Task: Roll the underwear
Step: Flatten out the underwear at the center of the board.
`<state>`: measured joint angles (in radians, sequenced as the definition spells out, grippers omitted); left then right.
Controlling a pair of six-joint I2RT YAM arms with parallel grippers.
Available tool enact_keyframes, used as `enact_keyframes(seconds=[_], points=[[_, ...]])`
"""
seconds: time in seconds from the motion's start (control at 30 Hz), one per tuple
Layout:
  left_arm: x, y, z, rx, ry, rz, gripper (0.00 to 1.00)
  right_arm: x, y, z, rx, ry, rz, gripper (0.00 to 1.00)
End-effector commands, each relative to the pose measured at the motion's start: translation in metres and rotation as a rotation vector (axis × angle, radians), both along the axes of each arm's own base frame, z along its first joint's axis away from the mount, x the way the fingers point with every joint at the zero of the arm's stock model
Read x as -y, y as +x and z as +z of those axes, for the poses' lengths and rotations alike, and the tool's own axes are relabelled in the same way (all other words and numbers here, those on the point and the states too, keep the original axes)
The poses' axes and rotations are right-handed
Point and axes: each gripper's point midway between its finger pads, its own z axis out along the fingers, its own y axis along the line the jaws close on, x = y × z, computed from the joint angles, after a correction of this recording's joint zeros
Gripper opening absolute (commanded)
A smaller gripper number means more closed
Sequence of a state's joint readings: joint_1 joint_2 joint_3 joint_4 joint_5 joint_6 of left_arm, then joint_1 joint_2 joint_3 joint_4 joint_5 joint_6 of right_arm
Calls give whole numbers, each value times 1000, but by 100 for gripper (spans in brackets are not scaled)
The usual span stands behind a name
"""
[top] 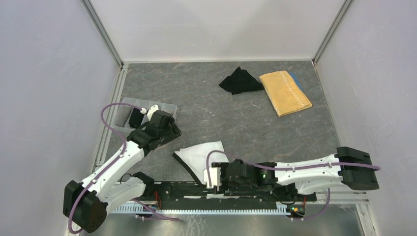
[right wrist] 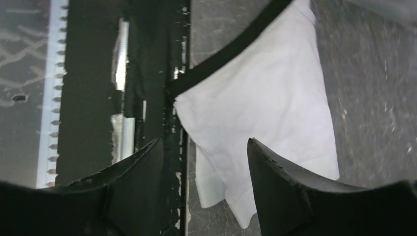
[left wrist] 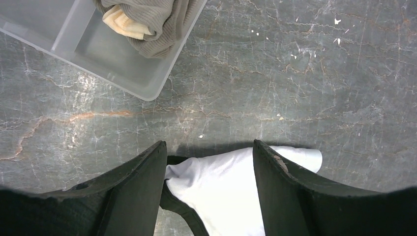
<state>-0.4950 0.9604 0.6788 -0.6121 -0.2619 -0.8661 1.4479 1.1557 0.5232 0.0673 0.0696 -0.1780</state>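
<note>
White underwear [top: 199, 153] with a black waistband lies flat near the table's front edge, between both arms. It also shows in the left wrist view [left wrist: 231, 189] and the right wrist view [right wrist: 265, 103]. My left gripper [top: 169, 132] is open and empty, hovering over the garment's far left corner; its fingers [left wrist: 142, 182] straddle the cloth. My right gripper [top: 210, 176] is open and empty above the garment's near edge, its fingertips [right wrist: 275, 172] either side of a corner. Black underwear [top: 240, 81] lies crumpled at the back. A grey striped piece [left wrist: 152, 22] and rolled pieces sit in the clear tray [top: 169, 109].
A mustard-yellow towel [top: 285, 92] with white zigzag stitching lies at the back right, beside the black garment. The clear tray's corner [left wrist: 147, 88] is just ahead of my left gripper. A black rail [right wrist: 147, 73] runs along the table's near edge under my right gripper.
</note>
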Motion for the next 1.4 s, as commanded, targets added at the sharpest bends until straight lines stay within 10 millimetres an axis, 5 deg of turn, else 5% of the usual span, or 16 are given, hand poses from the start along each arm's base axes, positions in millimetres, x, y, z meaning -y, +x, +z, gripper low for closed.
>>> enact_keyframes(seconds=[0.0, 0.37, 0.73, 0.8, 1.03, 1.37], points=[[-5, 5, 7, 36, 3, 39, 71, -22, -8, 12, 263, 8, 132, 69], [-8, 0, 6, 32, 4, 44, 71, -59, -27, -24, 463, -191, 307, 60], [-9, -1, 7, 35, 10, 41, 72, -55, -19, -54, 507, -317, 329, 51], [-9, 0, 7, 34, 9, 40, 72, -55, -14, -56, 517, -324, 306, 42], [-9, 1, 8, 37, 10, 42, 72, -56, -5, -30, 486, -219, 220, 0], [-13, 5, 24, 86, 11, 64, 72, -24, 51, 23, 263, 41, -64, 0]])
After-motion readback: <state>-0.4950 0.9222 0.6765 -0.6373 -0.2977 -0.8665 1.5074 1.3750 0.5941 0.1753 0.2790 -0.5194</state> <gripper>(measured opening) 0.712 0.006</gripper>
